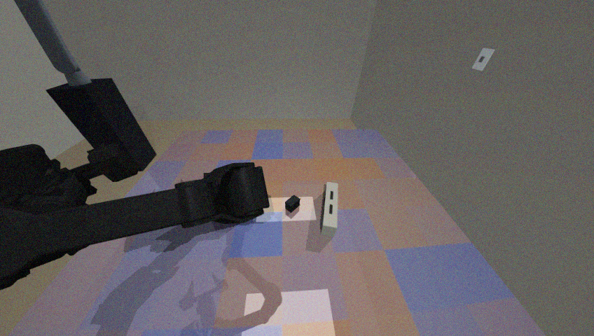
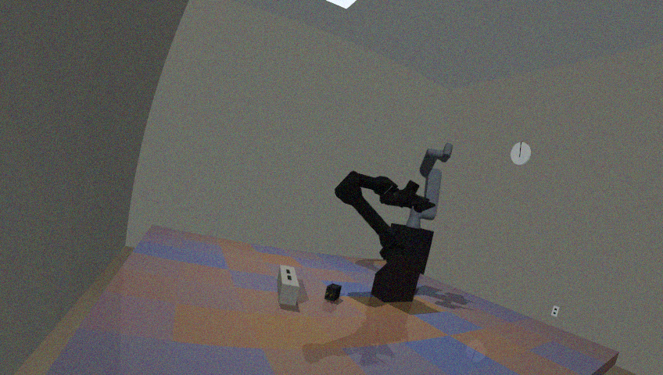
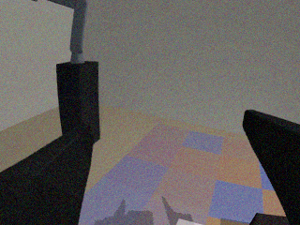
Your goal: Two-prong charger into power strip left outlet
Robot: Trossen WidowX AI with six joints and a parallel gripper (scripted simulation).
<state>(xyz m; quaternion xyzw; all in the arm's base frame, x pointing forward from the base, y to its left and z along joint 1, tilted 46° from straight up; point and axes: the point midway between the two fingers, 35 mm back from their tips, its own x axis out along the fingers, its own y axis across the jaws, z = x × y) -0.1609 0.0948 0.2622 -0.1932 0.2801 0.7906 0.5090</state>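
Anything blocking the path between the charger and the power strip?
Nothing visible does: between the charger and the power strip only patterned tabletop shows.

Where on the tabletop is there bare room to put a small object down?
Bare patches: the patchwork tabletop beyond the power strip, on its side away from the charger. Crowded: the narrow gap between strip and charger.

Top nearer, exterior farther back; both see power strip.
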